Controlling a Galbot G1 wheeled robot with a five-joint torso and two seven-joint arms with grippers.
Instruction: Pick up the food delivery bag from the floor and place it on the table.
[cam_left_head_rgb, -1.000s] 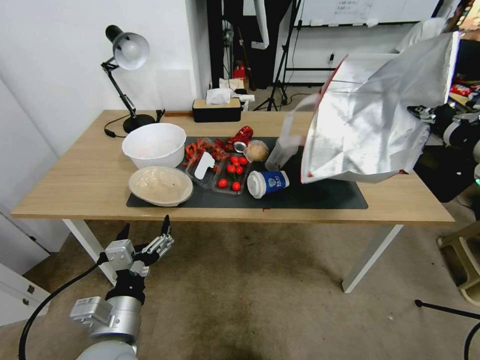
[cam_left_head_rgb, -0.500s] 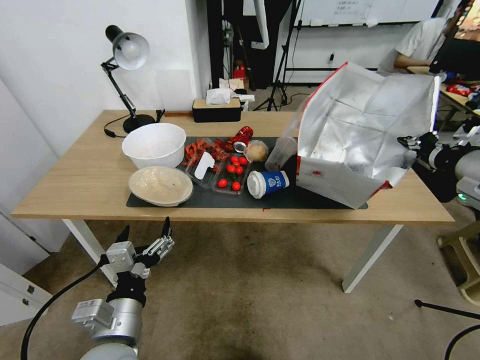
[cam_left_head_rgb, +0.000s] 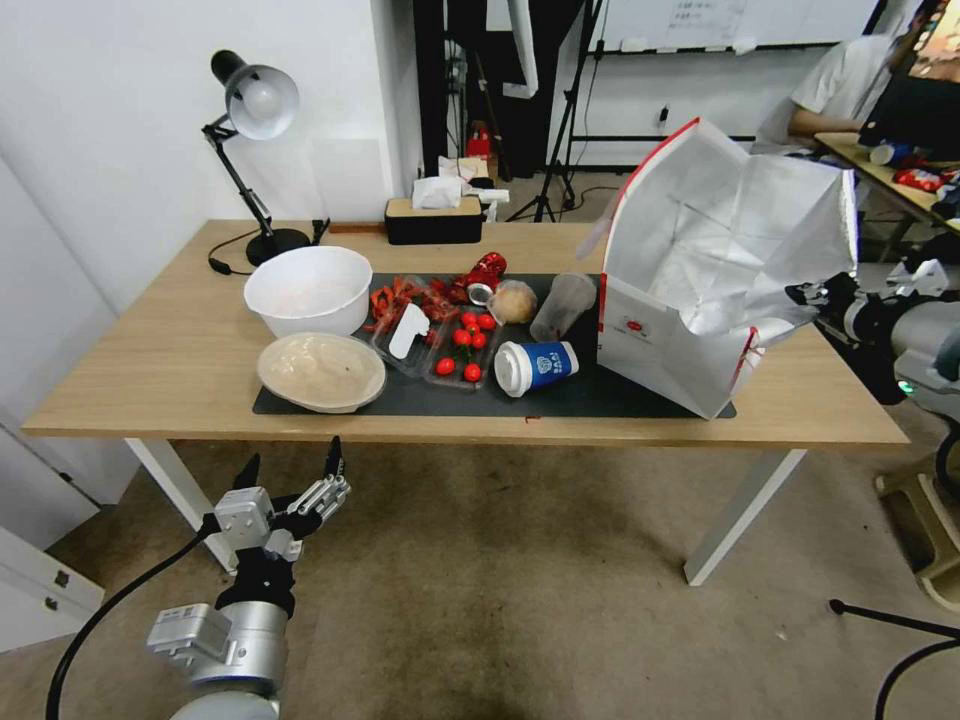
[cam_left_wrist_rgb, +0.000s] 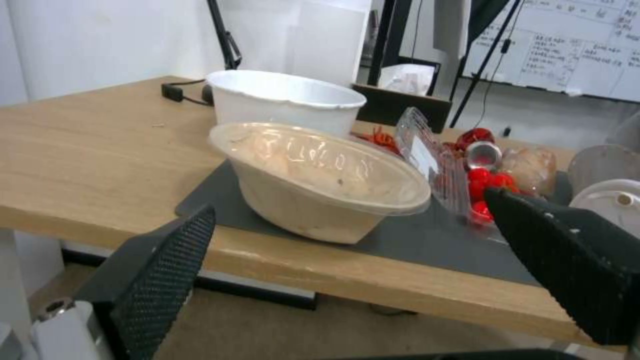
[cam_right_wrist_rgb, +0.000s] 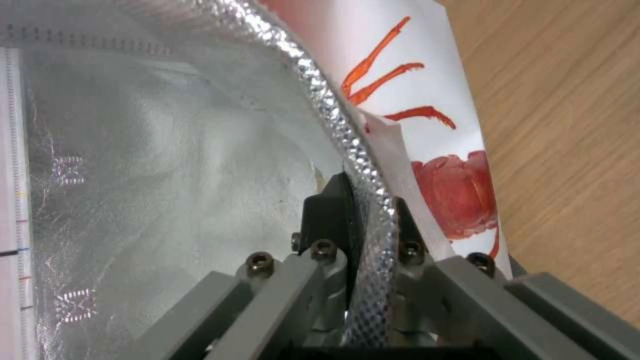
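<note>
Foil-lined food delivery bag (cam_left_head_rgb: 690, 300) at table (cam_left_head_rgb: 150, 370) edge.

The light-wood surface (cam_left_head_rgb: 150, 360) carries a dark grey mat (cam_left_head_rgb: 620, 395), a black desk lamp (cam_left_head_rgb: 255, 150) and a tissue box (cam_left_head_rgb: 435, 220), with the food delivery bag (cam_left_head_rgb: 690, 300) standing on the mat's right end.

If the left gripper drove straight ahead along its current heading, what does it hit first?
Probably the lidded beige bowl at the table front edge: it sits centred between the open left gripper fingers in the wrist view. Depth is unclear; it might clip the edge first.
</note>
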